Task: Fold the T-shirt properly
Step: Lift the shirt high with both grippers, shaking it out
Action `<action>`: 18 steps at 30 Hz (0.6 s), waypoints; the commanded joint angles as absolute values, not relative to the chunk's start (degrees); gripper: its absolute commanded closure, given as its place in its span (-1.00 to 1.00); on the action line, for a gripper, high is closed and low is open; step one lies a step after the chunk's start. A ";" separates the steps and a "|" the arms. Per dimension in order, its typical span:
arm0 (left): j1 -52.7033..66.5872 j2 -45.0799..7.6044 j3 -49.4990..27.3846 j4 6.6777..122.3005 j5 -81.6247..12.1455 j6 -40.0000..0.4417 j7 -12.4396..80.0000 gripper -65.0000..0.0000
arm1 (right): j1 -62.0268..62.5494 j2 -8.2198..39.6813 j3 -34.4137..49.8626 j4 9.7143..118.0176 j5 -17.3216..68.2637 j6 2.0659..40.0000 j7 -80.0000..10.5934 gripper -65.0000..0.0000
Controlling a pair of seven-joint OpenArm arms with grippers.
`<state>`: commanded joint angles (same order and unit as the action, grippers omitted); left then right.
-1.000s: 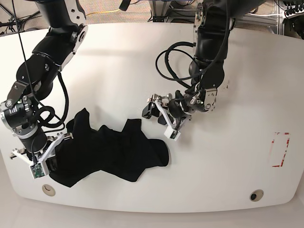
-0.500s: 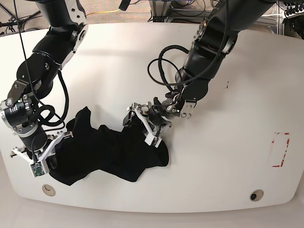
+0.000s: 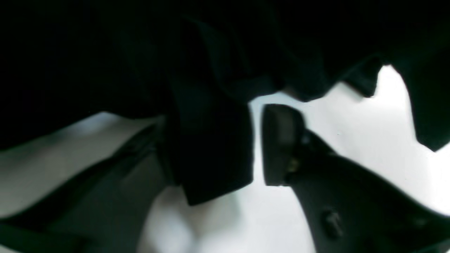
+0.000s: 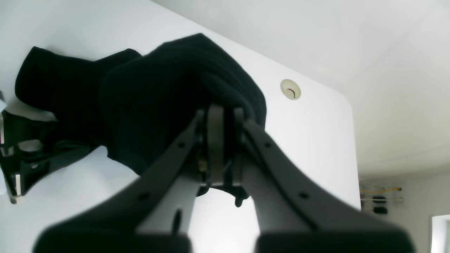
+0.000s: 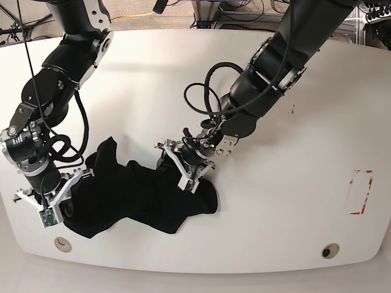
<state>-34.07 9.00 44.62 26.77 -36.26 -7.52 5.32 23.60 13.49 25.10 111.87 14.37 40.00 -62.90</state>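
The black T-shirt [image 5: 146,198] lies crumpled on the white table [image 5: 275,201] at the front left; its print is hidden. My right gripper [image 5: 58,206] is shut on the shirt's left edge. In the right wrist view its fingers [image 4: 215,140] pinch a bunch of the cloth [image 4: 158,95]. My left gripper [image 5: 178,166] is low over the shirt's upper right edge. In the left wrist view it [image 3: 225,140] is open, with a fold of the black cloth [image 3: 211,147] hanging between the jaws against the left one. A gap of table shows beside the right finger [image 3: 281,140].
Round holes sit in the table near the front left [image 5: 62,244] and front right [image 5: 330,251]. A red-marked rectangle [image 5: 360,192] is at the right. Black cables [image 5: 204,101] loop off the left arm. The table's front edge is close to the shirt.
My left arm has swung left and down from the table's middle, and its open gripper now sits on the shirt's upper right edge. The right arm and its hold have not moved.
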 joint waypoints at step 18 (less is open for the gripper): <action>-29.76 -1.36 30.20 55.08 -36.18 -7.52 17.71 1.00 | 23.96 13.85 25.01 111.60 14.11 40.00 -62.64 1.00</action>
